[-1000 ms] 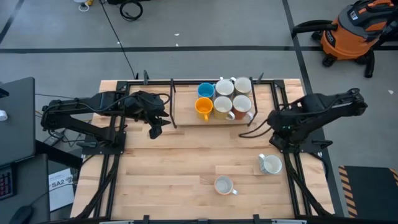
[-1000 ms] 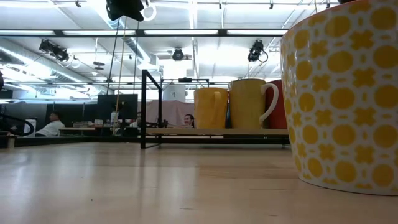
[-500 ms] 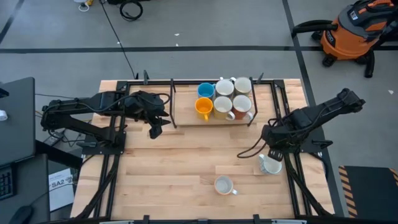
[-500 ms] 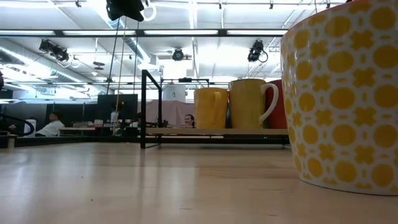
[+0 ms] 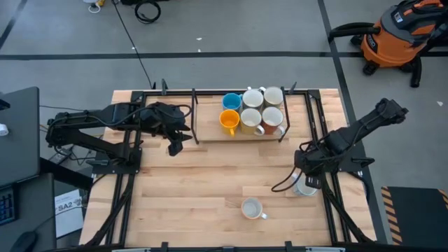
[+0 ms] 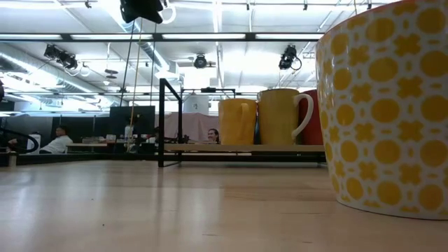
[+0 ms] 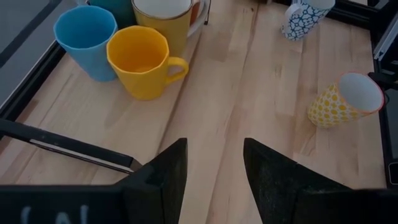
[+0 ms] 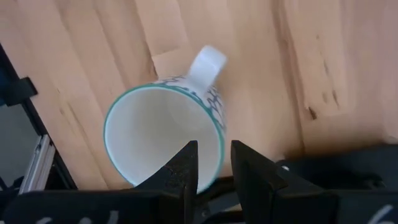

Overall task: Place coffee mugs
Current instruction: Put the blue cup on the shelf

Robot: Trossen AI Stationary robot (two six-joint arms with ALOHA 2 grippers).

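A white mug with a teal rim and blue pattern (image 8: pixel 161 134) stands upright on the table near its right edge (image 5: pixel 309 190). My right gripper (image 8: pixel 214 167) is over it (image 5: pixel 304 180), pointing down, open by a narrow gap. One finger is over the mug's inside and the other outside its wall, a short way round the rim from the handle (image 8: pixel 208 63). A yellow-dotted mug (image 5: pixel 252 208) stands near the near edge. Several mugs (image 5: pixel 252 112) stand in the tray. My left gripper (image 7: pixel 214 168) waits open, left of the tray (image 5: pixel 173 145). My right gripper straddles the patterned mug's wall (image 8: pixel 219 140) from above, near the handle. Whether either finger touches the wall cannot be told.
The black-framed tray (image 5: pixel 238 138) at the far centre holds blue (image 7: pixel 84 37), orange (image 7: pixel 142 62), yellow, cream and reddish-brown mugs. Bare wood lies between the tray and the two loose mugs. A frame rail (image 5: pixel 329 203) runs beside the right mug.
My right arm has swung from beside the tray toward the table's near edge and come down over the patterned mug. The mug has stayed where it was. My left arm has kept still.
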